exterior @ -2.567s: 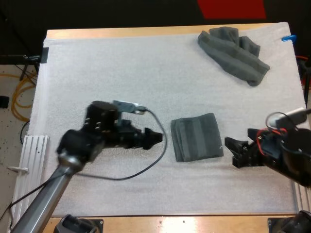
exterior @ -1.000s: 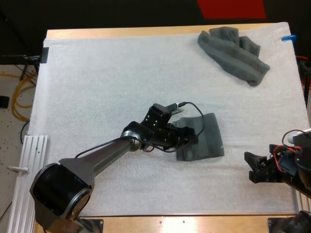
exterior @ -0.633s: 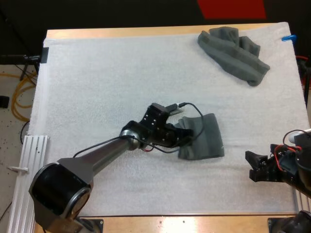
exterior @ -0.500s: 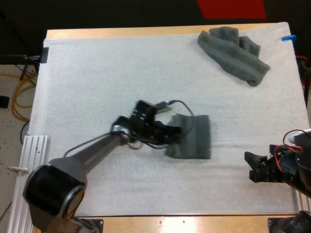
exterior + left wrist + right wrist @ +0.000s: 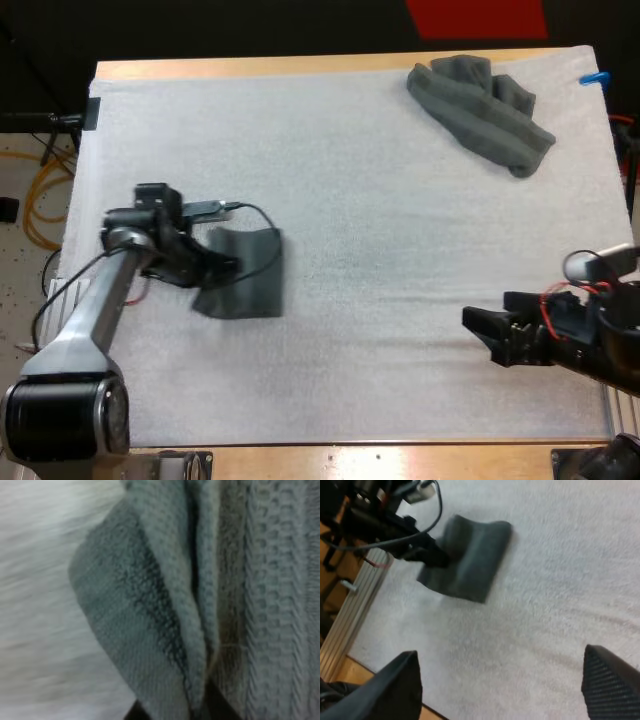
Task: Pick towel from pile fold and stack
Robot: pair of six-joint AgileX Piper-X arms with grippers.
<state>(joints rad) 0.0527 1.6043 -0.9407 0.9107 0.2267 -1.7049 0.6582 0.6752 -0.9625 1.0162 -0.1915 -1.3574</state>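
In the high view, the left gripper is clamping the folded towel by its 9 o'clock edge, at about 9 o'clock on the white mat. The towel is lying to the gripper's 3 o'clock, its long axis running 12 to 6, a flat ribbed slab of dark grey-green cloth. The crumpled towel is sitting as a soft, lumpy heap at the mat's 1 o'clock, roughly 12 o'clock from the right gripper, the nearer arm for picking it, I judge.

In the left wrist view, thick waffle-weave layers are bunching into soft folds right at the dark fingertips pressing them from both sides.

In the right wrist view, the right arm's own fingers are standing wide apart over bare nubbly mat, clear of everything, while the left gripper is biting the folded towel's edge farther off.
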